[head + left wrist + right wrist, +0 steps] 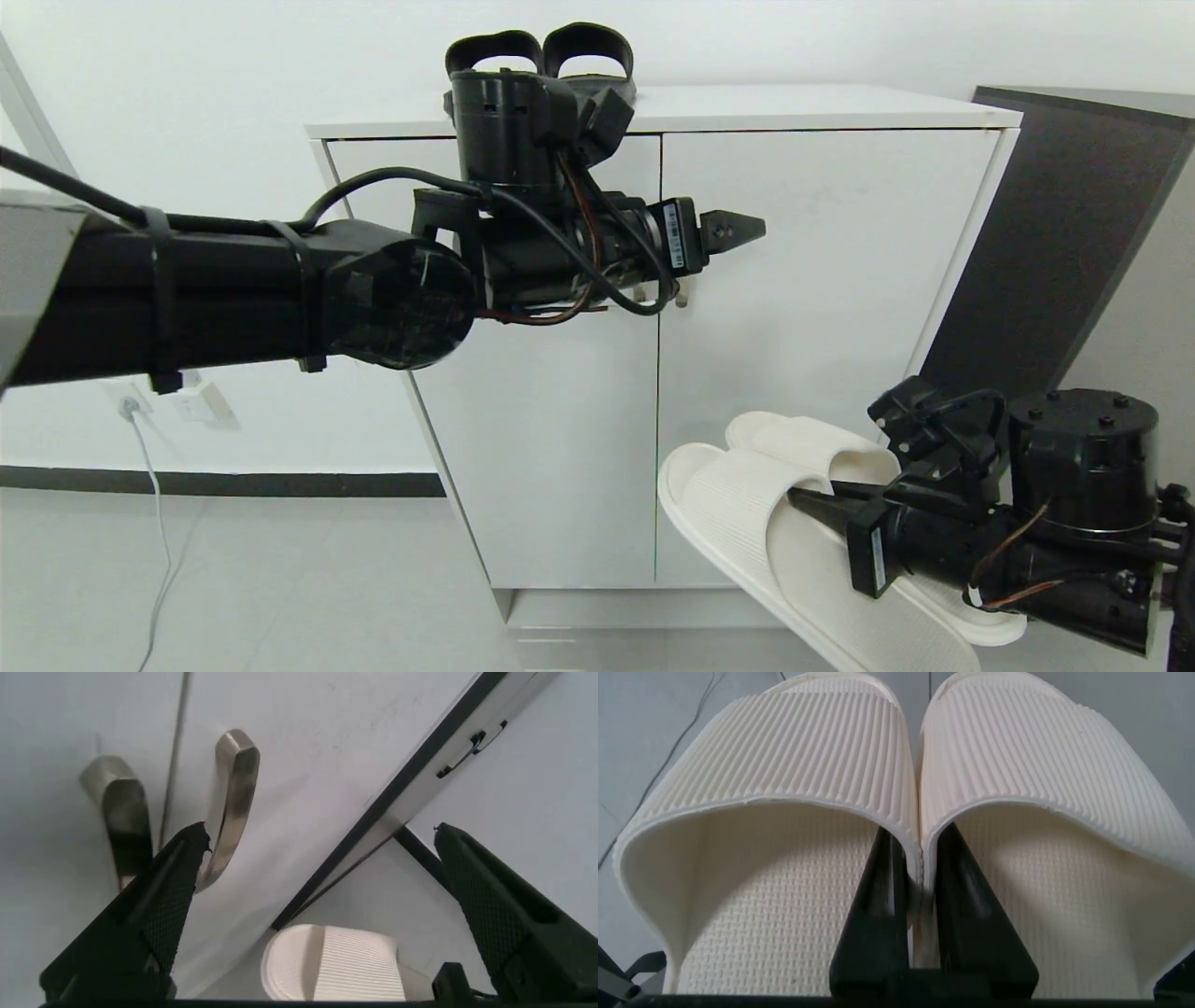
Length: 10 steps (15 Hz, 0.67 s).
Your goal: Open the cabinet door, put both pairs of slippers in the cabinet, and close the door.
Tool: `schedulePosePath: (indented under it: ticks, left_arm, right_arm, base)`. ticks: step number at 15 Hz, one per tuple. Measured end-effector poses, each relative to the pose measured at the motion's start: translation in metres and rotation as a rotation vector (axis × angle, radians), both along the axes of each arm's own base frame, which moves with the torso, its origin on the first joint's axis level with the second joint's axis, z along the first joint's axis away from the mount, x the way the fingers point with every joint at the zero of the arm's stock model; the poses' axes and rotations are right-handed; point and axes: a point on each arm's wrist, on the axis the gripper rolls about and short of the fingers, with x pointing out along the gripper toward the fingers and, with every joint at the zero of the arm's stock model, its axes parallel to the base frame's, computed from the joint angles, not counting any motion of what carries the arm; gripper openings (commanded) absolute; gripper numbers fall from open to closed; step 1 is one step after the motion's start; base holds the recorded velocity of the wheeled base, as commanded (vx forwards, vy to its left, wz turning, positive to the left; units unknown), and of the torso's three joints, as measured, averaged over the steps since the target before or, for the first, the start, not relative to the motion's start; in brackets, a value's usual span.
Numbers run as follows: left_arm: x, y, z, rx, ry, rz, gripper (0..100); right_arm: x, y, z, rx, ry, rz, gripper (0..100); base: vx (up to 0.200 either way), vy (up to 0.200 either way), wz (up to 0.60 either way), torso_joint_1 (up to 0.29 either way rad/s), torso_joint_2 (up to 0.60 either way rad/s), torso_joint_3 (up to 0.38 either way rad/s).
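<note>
The left arm reaches level across the closed cabinet (822,308), its left gripper (733,230) at the seam between the doors with jaws spread wide, one finger (159,905) just beside a metal handle (229,803) without gripping it. Low on the right, the right gripper (918,891) pinches the touching inner strap edges of the white slippers (738,504), held tilted before the right door. The black slippers (560,51) sit on the cabinet top, partly hidden behind the left wrist.

Bright, even, diffuse light. Pale cabinet (822,280) fronts evenly lit; dull highlights on 2 metal handles (232,793).
</note>
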Motion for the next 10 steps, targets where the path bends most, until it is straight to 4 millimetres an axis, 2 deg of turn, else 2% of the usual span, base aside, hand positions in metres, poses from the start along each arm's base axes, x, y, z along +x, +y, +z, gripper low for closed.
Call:
schedulePosePath:
  ticks: [2, 3, 10]
  left_arm:
    - [0.0047, -0.0031, -0.0012, -0.003, -0.002, -0.003, 100]
    - [0.0062, -0.0039, -0.002, -0.003, -0.002, -0.003, 0]
    - [0.0047, -0.0041, -0.0075, 0.005, 0.018, -0.016, 0]
  right_arm:
    - [0.0, 0.0, 0.0001, 0.001, -0.001, 0.0, 0]
    - [0.0, 0.0, 0.0001, 0.001, -0.001, 0.0, 0]
    - [-0.0016, -0.0008, -0.0017, -0.006, 0.003, 0.005, 0]
  base:
    - [0.0, 0.0, 0.0, 0.0, 0.0, 0.0]
    - [0.0, 0.0, 0.0, 0.0, 0.0, 0.0]
    - [0.0, 0.0, 0.0, 0.0, 0.0, 0.0]
